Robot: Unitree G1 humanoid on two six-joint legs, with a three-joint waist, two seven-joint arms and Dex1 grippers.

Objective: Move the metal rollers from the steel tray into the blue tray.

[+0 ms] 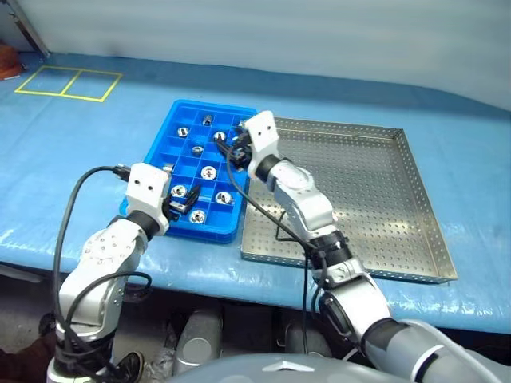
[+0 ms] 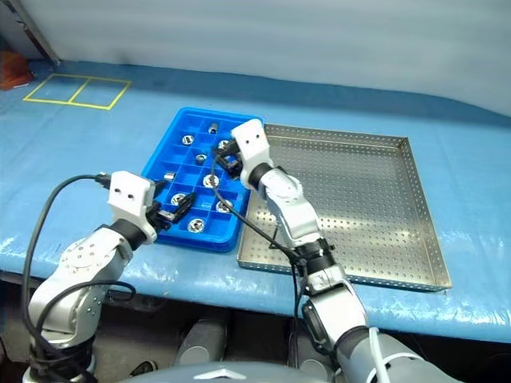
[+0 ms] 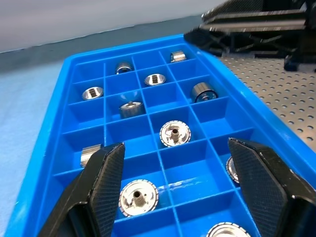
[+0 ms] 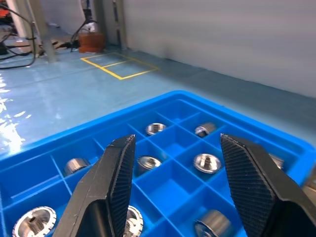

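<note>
We see the blue tray (image 1: 162, 153) lying on the blue-covered desk (image 1: 96, 144), with the steel tray (image 1: 375, 191) just beside it on the robot's right, their long edges close together. The perforated floor of the steel tray looks bare wherever the right arm does not cover it. The metal rollers (image 1: 209, 171) sit in the blue tray, spread one to a compartment over several of its squares, some standing with the dark hole upward and some lying on their sides; many squares between them hold nothing.

Our right gripper (image 4: 173, 182) hangs over the far half of the blue tray, near the edge that faces the steel tray. In the right wrist view its two black fingers (image 4: 116, 182) stand apart with blue compartments showing between them, and nothing is held. A roller (image 4: 206, 162) with its hole upward lies in the square beyond the gap.

Our left gripper (image 3: 190, 190) sits low at the near end of the blue tray, pointing along it. In the left wrist view its fingers (image 3: 106, 185) are spread wide and hold nothing; rollers lie in the squares beneath and just beyond them, and the dark shape of the right gripper (image 3: 256, 24) shows above the tray's far edge.

Yellow tape lines (image 1: 68, 83) mark a rectangle on the desk cover, well apart from both trays.
</note>
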